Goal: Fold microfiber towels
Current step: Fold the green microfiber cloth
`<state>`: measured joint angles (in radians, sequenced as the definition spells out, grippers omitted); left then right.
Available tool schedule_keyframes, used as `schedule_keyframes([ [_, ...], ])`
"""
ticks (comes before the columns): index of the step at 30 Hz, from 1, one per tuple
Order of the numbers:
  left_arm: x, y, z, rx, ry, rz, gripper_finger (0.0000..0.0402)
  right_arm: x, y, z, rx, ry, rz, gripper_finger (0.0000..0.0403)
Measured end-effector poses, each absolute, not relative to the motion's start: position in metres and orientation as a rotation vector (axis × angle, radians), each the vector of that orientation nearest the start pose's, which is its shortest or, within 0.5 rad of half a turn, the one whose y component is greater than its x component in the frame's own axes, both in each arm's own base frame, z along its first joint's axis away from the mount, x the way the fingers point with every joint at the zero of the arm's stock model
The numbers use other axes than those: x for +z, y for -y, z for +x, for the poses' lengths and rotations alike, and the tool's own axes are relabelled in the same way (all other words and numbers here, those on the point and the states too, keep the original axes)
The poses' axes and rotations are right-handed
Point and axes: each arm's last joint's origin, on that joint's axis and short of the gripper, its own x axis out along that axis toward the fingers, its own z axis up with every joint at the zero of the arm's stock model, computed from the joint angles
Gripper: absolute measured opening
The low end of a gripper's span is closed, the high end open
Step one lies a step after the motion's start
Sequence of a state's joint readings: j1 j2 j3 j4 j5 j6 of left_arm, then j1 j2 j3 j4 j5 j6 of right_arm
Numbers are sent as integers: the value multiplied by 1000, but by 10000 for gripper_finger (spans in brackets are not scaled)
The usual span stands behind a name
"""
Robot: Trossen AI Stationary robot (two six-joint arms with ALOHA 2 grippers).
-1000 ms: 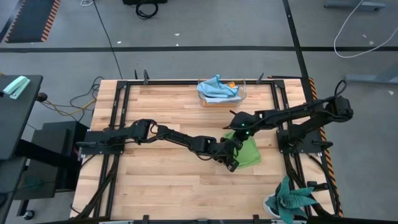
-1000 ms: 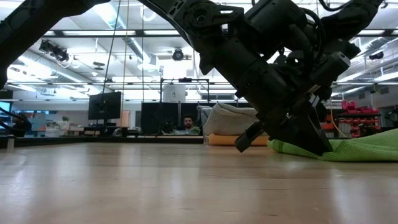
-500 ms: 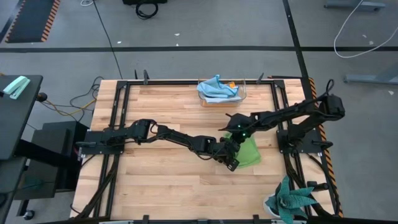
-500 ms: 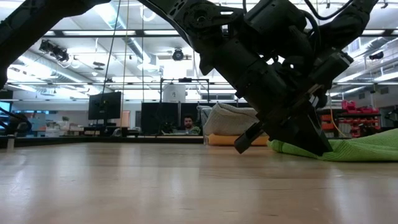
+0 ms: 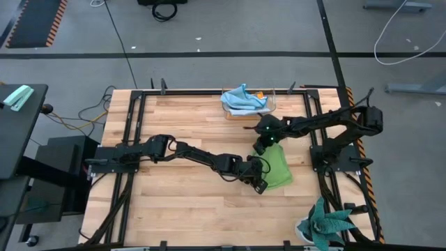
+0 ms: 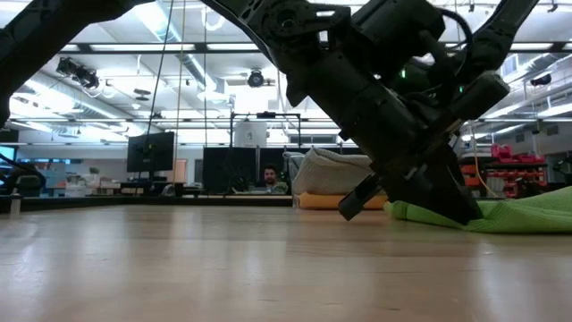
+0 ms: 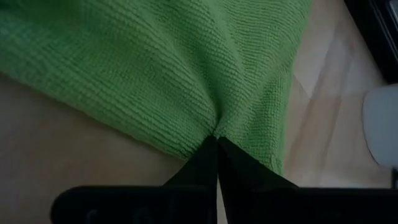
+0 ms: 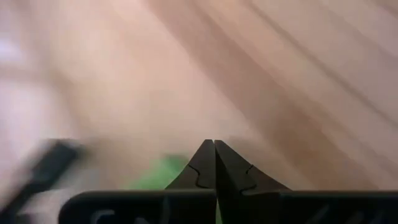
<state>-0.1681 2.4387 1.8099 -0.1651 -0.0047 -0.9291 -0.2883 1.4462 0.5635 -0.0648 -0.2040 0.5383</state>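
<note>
One corner pinned, other arm pulling away

Pressed together, the left gripper (image 7: 217, 138) jaws pinch the nubbly green towel (image 5: 277, 167) near its edge, flat on the wooden bench (image 5: 188, 202). The right gripper (image 5: 259, 147), jaws closed and seemingly empty, has swung back off the towel, apparently its fold laid. A blue cloth (image 5: 242, 98) waits in the clear box (image 5: 273, 108).

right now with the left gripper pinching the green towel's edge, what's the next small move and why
Probably keep the left gripper about where it is on the lime green towel, then open it to let go of the pinched edge. Its fingers are shut on the cloth, which puckers at the tips, and the right gripper, shut and holding nothing, sits at the towel's far edge.
</note>
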Motion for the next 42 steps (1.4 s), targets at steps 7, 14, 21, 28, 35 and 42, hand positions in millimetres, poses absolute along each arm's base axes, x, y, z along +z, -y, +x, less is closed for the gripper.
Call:
schedule_keyframes([
  [7,109,91,515,210,-810,-812,21,132,74,231,-328,-906,771,0],
  [14,109,90,515,199,-811,-781,18,151,53,229,-234,-894,750,0],
  [21,109,89,515,181,-812,-737,10,148,30,223,-194,-1026,728,0],
  [28,109,90,514,159,-816,-684,24,140,26,229,-196,-1038,691,0],
  [35,110,93,514,72,-824,-576,6,141,33,230,-202,-1012,670,0],
  [42,111,95,515,-13,-809,-443,22,141,34,229,-185,-1013,641,0],
])
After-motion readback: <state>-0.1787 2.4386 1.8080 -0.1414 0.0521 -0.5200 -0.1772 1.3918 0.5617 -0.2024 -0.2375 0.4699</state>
